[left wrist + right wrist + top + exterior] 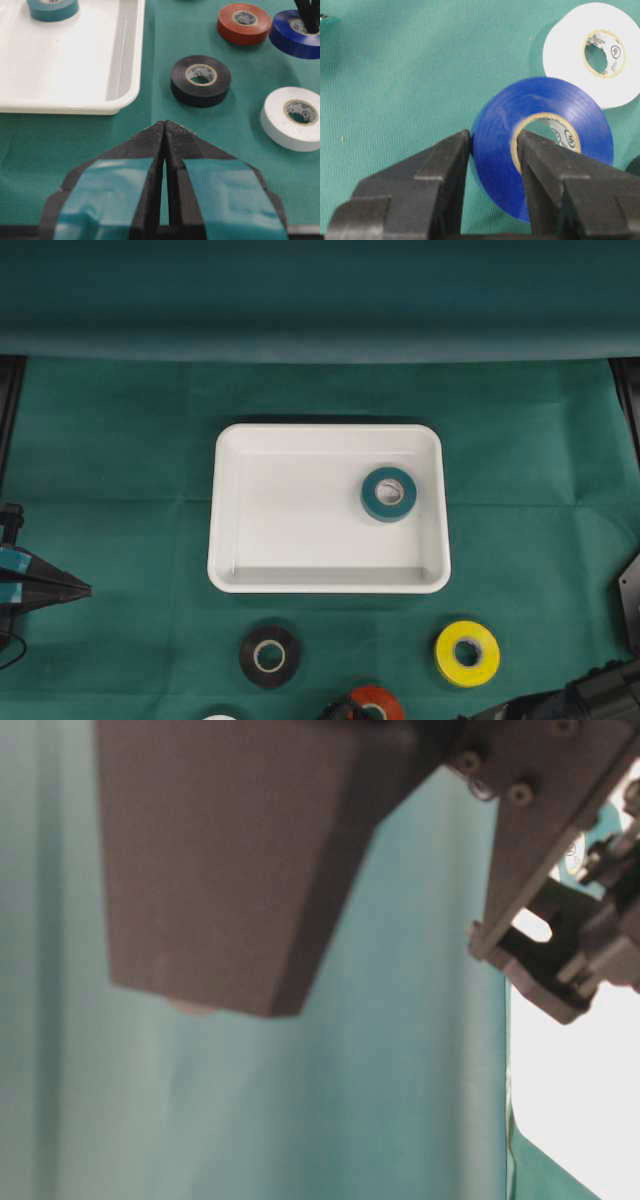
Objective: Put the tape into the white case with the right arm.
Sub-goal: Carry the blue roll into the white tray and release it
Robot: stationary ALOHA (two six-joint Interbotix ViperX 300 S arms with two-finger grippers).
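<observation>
From overhead, the white case (328, 508) sits mid-table on the green cloth (120, 440), with a teal tape roll (388, 493) lying flat inside near its right wall. Below the case lie a black roll (269, 655) and a yellow roll (467, 652), well apart. A red roll (377, 704) is cut by the bottom edge, and only a sliver of a white roll (218, 717) shows there. The left gripper (80, 589) rests at the left edge, tips together. Of the right arm (570, 700) only a dark stretch shows in the bottom right corner and a dark part of the gripper at the bottom edge, over the red roll; its fingers are out of this view.

The table-level view is almost wholly blocked by a blurred dark arm housing (230, 860) against the teal backdrop; a strip of white at the right cannot be identified.

The left wrist view shows the left gripper's blue-banded fingers (120, 200) pressed closed on nothing. Ahead lie the case corner, the black roll, red roll, white roll and, cut off at the top right, the blue tape (295, 34) with black fingers reaching into its core.

The right wrist view shows the right gripper (492, 150) clamped on the blue tape's wall, one finger outside, one in the core, over the cloth and outside the case. The white roll lies just behind.
</observation>
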